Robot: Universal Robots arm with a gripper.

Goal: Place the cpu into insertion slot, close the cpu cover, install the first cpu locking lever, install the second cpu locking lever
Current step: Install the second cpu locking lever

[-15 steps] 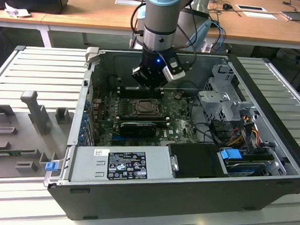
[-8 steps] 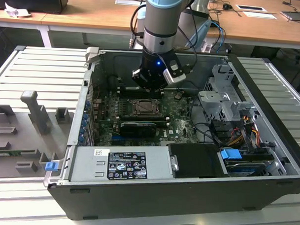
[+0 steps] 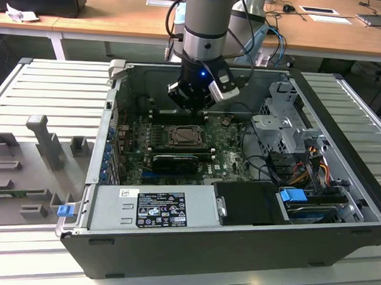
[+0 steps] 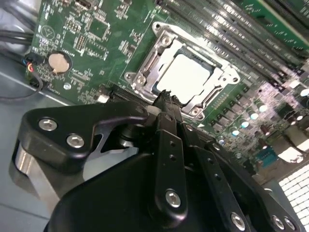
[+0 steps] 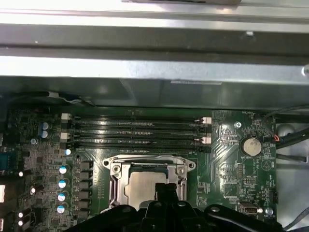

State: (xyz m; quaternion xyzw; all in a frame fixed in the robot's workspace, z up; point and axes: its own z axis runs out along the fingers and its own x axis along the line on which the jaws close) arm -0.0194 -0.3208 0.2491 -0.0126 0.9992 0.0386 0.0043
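The cpu (image 4: 186,77) lies flat in the insertion slot (image 3: 181,137), its pale metal face up. The silver cpu cover (image 4: 145,67) lies down around it, framing the face. In the first wrist view the cpu (image 5: 142,188) and the cover (image 5: 149,166) sit just beyond the fingertips. My gripper (image 4: 166,96) hovers at the socket's edge with its black fingers together and nothing between them. In the exterior view the gripper (image 3: 190,104) hangs a little above and behind the socket, inside the open computer case (image 3: 237,238).
Long black memory slots (image 5: 140,133) run beside the socket toward the case wall (image 5: 154,72). A coin battery (image 4: 60,62) sits on the green board. A drive cage (image 3: 285,121) and cables (image 3: 302,171) fill the exterior view's right; a power supply (image 3: 157,207) lies in front.
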